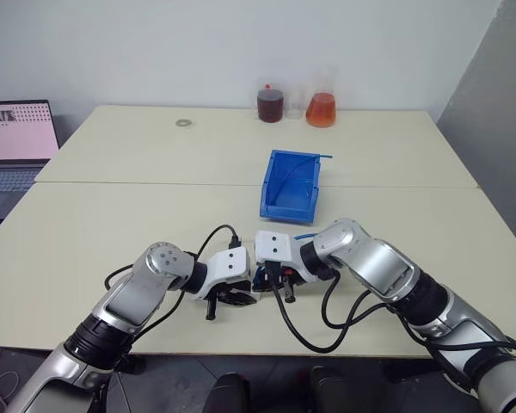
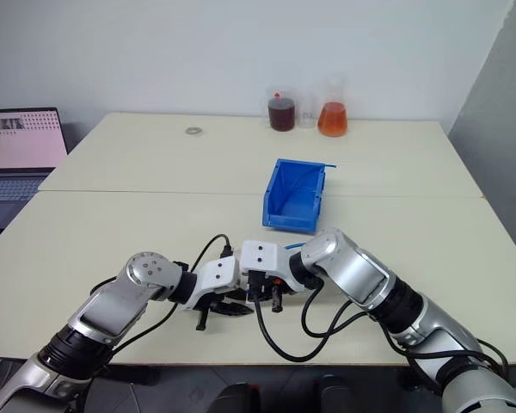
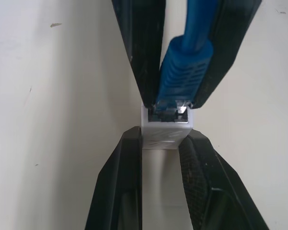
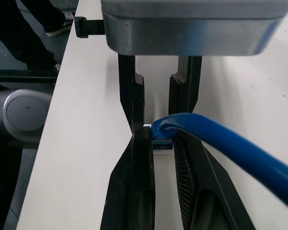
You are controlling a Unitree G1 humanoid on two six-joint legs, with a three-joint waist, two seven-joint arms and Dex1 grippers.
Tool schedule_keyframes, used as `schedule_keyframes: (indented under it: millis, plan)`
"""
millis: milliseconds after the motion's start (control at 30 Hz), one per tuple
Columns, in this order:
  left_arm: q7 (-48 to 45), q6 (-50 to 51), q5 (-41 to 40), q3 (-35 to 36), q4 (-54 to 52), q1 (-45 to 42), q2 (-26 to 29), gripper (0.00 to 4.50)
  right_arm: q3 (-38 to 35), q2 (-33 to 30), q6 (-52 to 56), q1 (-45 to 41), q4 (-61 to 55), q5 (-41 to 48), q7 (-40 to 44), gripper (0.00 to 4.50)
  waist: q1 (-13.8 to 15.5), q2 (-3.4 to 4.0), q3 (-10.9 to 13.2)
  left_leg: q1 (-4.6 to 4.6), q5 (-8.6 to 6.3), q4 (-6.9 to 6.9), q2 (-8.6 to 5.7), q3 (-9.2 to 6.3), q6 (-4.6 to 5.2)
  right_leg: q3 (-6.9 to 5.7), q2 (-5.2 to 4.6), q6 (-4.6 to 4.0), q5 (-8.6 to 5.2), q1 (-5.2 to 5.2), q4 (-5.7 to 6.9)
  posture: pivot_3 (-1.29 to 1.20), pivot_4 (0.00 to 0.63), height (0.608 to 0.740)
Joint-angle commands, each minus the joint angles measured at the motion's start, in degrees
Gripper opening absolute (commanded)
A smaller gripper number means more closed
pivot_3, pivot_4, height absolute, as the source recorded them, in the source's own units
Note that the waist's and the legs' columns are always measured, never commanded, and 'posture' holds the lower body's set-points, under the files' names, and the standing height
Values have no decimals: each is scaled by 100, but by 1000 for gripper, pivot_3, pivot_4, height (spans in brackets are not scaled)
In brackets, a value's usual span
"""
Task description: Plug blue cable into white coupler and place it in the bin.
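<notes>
Near the table's front edge my two grippers meet tip to tip. My left gripper [image 3: 164, 139] is shut on the white coupler [image 3: 165, 129], a small white block with a dark opening. My right gripper [image 4: 158, 139] is shut on the blue cable [image 3: 183, 72] just behind its plug. The plug's clear tip sits in the coupler's opening. From the right gripper the cable [image 4: 230, 148] trails away over the table. The blue bin [image 1: 290, 185] stands open-topped a little beyond both grippers, at mid table. In the head views the left gripper [image 1: 239, 298] and right gripper [image 1: 271, 280] hide the coupler.
A laptop [image 1: 13, 142] sits at the far left. Flasks of dark red [image 1: 270, 104] and orange [image 1: 321, 110] liquid stand at the far edge, with a small ring [image 1: 185, 123] to their left. Black robot cables [image 1: 310, 335] loop over the near table edge.
</notes>
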Motion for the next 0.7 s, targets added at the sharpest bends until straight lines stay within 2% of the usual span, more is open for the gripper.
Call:
schedule_keyframes:
  millis: [33,267,467,700]
  plan:
    - [35,25,-64,-210,-148,57,-190,755,1000,183,-35,201,162,-12,434,263,1,3,-5,0,0,0,0,0,0,0,0,0,0,0,0,0,150,740]
    - [64,28,-71,-175,-157,98,-169,755,1114,226,-115,288,287,-134,516,231,0,2,-19,34,-2,-8,0,0,2,1,-1,-4,-5,28,-4,0,150,740]
    - [38,-11,-49,-159,-129,119,-102,755,786,186,-31,250,261,-7,597,230,0,1,-20,81,-19,-14,1,-8,14,-3,-5,-19,-41,82,-7,0,150,740]
    - [-5,-56,-37,-150,-90,120,-44,755,483,328,-51,233,257,3,443,229,0,2,-20,85,-28,-25,1,-10,20,-2,-6,-20,-56,85,-7,0,150,740]
